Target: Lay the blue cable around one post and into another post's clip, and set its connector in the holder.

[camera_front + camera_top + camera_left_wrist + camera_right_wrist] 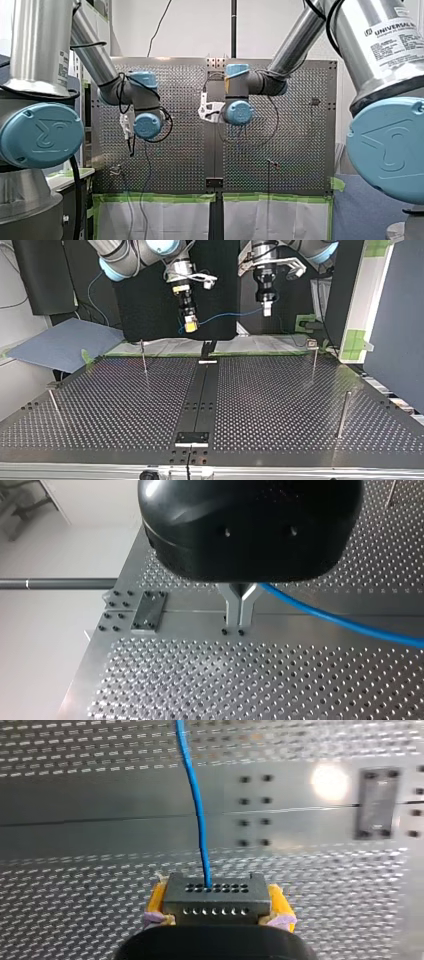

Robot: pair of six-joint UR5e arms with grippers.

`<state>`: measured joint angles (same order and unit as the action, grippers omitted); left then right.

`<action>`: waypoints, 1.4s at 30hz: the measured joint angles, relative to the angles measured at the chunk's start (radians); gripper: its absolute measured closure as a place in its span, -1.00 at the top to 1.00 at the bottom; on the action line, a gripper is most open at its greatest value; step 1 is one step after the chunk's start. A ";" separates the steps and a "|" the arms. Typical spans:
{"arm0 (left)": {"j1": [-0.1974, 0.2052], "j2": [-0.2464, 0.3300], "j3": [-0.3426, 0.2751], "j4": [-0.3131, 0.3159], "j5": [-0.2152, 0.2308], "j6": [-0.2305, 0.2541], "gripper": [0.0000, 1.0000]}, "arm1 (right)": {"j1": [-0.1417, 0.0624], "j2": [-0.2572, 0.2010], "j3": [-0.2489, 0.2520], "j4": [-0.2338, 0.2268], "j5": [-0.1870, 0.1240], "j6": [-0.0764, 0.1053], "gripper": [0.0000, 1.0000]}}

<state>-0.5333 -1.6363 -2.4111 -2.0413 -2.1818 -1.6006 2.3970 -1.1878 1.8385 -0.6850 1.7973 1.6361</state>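
Right end effector: yellow pads pinching the dark connector by its two sides, held clear above the surface. Blue cable leaves the connector's face and runs above the surface to the left end effector, whose metal fingers are pressed together on it.

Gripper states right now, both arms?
left gripper: closed, holding the blue cable.
right gripper: closed, holding the connector.
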 joint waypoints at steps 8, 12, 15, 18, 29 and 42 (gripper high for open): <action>0.030 0.053 0.028 -0.064 0.021 -0.020 -1.00 | -0.014 -0.065 -0.065 0.065 -0.013 0.002 -1.00; 0.045 0.059 0.055 -0.100 0.052 -0.046 -1.00 | -0.017 -0.094 -0.083 0.094 -0.024 0.002 -1.00; 0.055 0.060 0.065 -0.126 0.063 -0.070 -0.94 | -0.018 -0.118 -0.087 0.118 -0.031 0.000 -1.00; 0.065 0.061 0.074 -0.151 0.066 -0.095 -0.94 | -0.018 -0.143 -0.091 0.142 -0.039 -0.001 -1.00; 0.118 0.112 0.102 -0.248 0.062 -0.186 -0.94 | -0.018 -0.237 -0.104 0.163 -0.066 -0.008 -1.00; 0.204 0.201 0.103 -0.370 0.068 -0.294 -0.89 | -0.018 -0.271 -0.136 0.177 -0.091 -0.009 -1.00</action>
<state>-0.3298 -1.4348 -2.3084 -2.4117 -2.1138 -1.8943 2.3792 -1.4589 1.7029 -0.5083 1.7067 1.6274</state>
